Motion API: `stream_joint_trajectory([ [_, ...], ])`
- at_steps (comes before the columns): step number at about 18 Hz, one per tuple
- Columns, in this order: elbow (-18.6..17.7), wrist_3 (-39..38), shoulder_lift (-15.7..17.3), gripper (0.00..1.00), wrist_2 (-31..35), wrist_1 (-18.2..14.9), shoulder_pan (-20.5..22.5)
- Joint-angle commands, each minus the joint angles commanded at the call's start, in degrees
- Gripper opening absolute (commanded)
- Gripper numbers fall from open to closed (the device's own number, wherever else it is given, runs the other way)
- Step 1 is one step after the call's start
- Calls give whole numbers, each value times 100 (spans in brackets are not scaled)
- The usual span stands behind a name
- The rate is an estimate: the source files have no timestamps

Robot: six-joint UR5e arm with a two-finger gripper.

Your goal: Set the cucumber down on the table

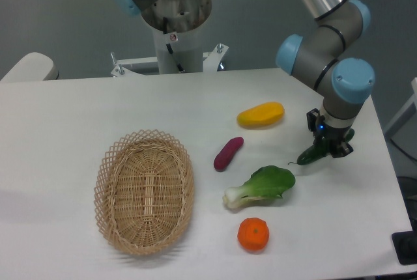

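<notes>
The dark green cucumber (311, 155) lies slanted at the right side of the white table (78, 117), its thin stem pointing left toward the bok choy. My gripper (331, 148) points straight down over its middle, fingers shut on the cucumber. The cucumber's lower tip is at or just above the tabletop; contact cannot be told. Most of its right half is hidden behind the fingers.
A leafy bok choy (260, 186) sits just left of the cucumber. A yellow fruit (260, 114), a purple vegetable (228, 153) and an orange (253, 234) lie nearby. A wicker basket (144, 192) stands at the left. The table's right edge is close to the gripper.
</notes>
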Motion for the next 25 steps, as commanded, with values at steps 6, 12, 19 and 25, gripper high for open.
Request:
stream_joint_trajectory([
  [6,105,-79,-17,99,0,26,-17],
  [12,658,-97,88,99,18,-87,-88],
  [19,1229,70,132,99,9,-334,9],
  [25,1705,658,-255,99,-26,-360,272],
])
